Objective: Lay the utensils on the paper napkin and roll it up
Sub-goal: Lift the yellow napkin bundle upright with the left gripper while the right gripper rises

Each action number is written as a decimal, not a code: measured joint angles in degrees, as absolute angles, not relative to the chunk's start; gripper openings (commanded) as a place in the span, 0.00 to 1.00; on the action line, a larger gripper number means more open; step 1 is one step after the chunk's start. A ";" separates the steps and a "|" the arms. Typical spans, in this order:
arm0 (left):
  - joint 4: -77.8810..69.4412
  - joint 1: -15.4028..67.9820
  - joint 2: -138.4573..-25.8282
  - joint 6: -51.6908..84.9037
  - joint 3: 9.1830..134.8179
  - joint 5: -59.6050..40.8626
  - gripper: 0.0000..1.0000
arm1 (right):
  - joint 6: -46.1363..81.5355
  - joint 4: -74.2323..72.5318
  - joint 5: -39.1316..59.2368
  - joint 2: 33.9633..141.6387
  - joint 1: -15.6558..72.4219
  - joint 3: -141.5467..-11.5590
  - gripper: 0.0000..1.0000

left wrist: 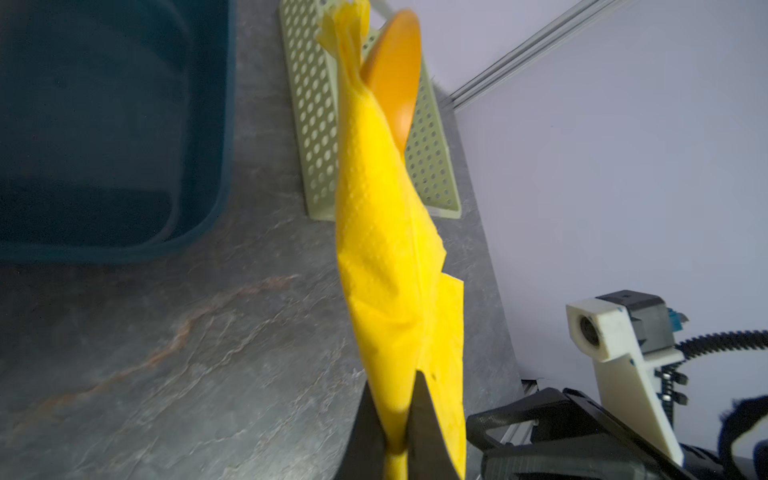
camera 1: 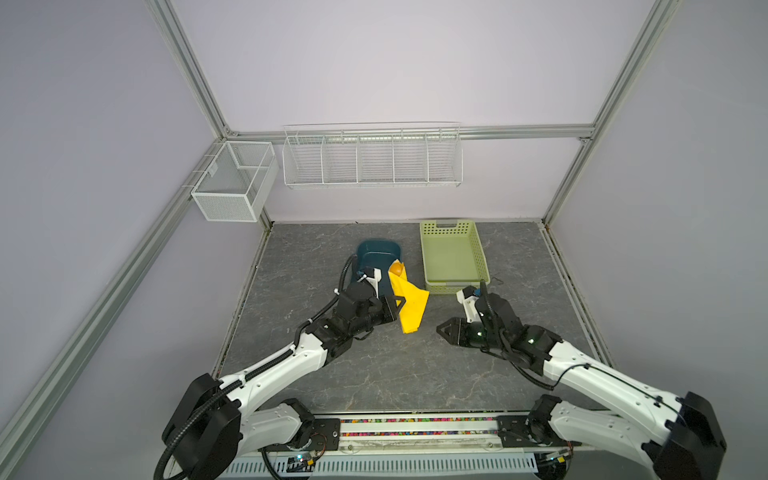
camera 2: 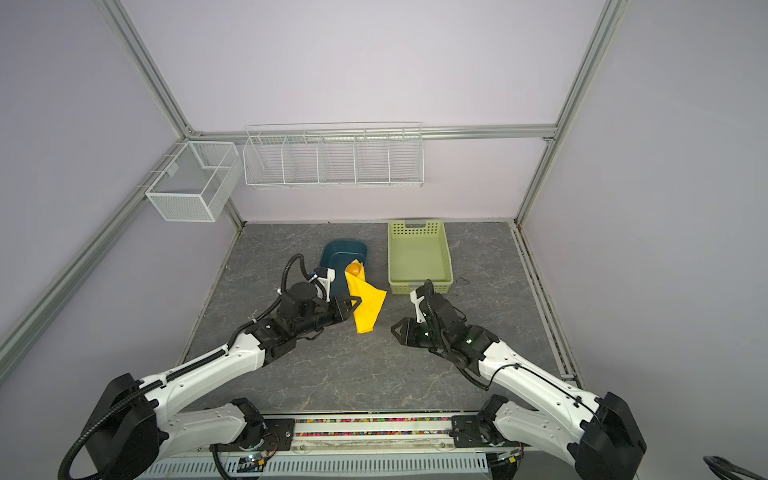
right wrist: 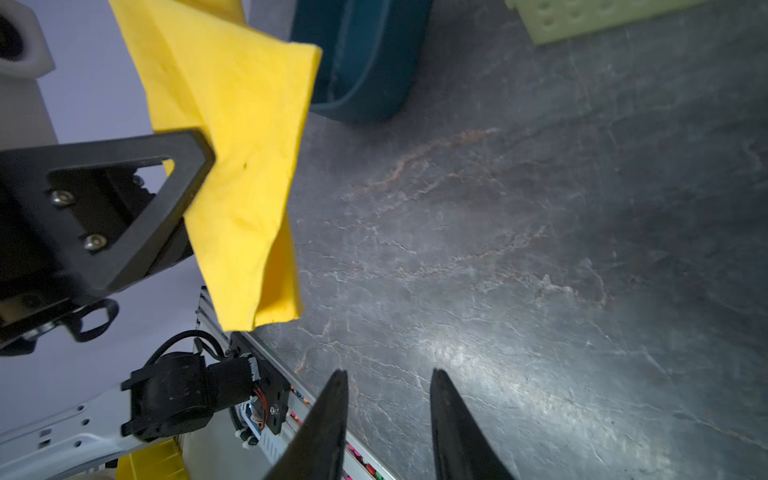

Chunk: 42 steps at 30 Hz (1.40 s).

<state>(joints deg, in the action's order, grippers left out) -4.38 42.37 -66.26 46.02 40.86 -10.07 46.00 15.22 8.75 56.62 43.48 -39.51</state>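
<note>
L gripper (camera 1: 397, 304) is clamped tight on the paper napkin (camera 1: 411, 309), which is already wrapped round the utensils into a loose roll. The left wrist view shows both jaws pinched on the roll's near end; spoon (left wrist: 395, 79) bowl pokes out the far end. Fork + knife not visible, prob inside the wrap, can't confirm.

Landmark = blue tub (camera 1: 376, 259). Roll hangs lifted off the table, just beside the tub's right-front corner; spoon end overlaps the tub rim in both top views, loose tail end points away from the tub toward the robot base. Long axis runs tub-to-base, slightly slanted. One flap sticks out on the side facing the green basket (camera 1: 453, 257).

R gripper (camera 1: 441, 330) holds nothing, jaws partly apart w/ bare table between them in the right wrist view. Sits well off from the tub, on the far side of the roll, nearer the basket than the base.

Key relation: roll lies to the R gripper's left, broadside on, its tail end nearest. L arm already on it, so the R would prob be the one to come in for tucking the flap or a handover. Roll looks loose; could unwrap if L lets go.
</note>
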 measured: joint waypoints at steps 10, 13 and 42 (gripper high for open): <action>-7.77 42.30 -61.82 38.61 48.12 -14.06 0.00 | 37.76 7.01 13.82 46.30 43.46 -42.46 0.54; -11.22 42.26 -61.71 37.63 48.12 -17.17 0.00 | 35.16 3.97 14.87 45.82 43.46 -44.16 0.66; -22.81 42.26 -61.17 33.74 52.29 -30.44 0.00 | 27.24 -11.40 27.94 54.43 43.86 -48.86 0.43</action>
